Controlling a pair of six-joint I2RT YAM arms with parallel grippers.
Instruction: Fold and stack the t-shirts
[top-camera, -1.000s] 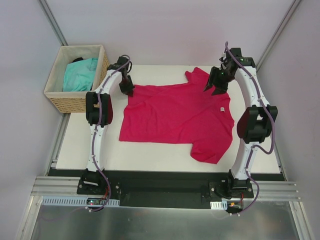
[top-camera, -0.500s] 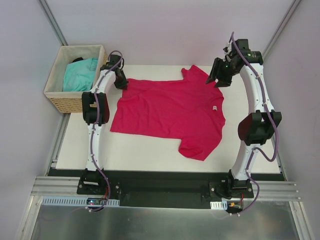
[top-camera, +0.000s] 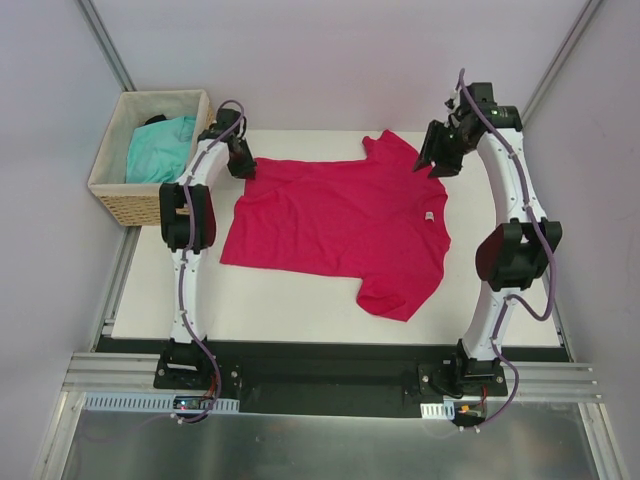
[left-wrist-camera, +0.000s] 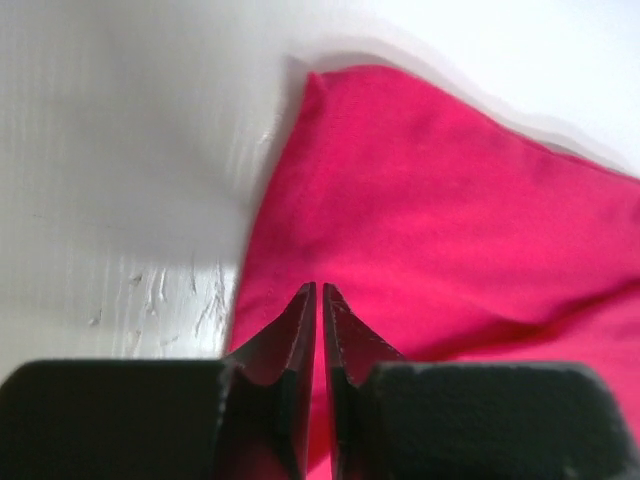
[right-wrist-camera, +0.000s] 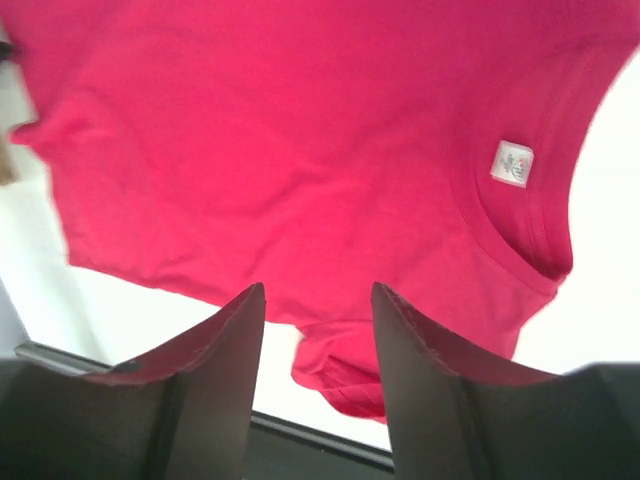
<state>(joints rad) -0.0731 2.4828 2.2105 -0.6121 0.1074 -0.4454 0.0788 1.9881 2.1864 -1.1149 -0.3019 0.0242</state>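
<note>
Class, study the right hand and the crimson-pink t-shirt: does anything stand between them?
Nothing visible does. The right hand hangs open above the crimson-pink t-shirt, by its far edge near the collar. Its wrist view shows only bare fabric and the white neck label ahead of it.

My top cam sits high up behind both arm bases (top-camera: 186, 366), looking down and forward over the whole table (top-camera: 300, 310) from a fair way off. Left wrist cam is down low, in close on a corner of the pink t-shirt (left-wrist-camera: 430, 200). Right wrist cam hangs higher, facing down at its neck label (right-wrist-camera: 511, 162). All three overlap on that shirt.
</note>
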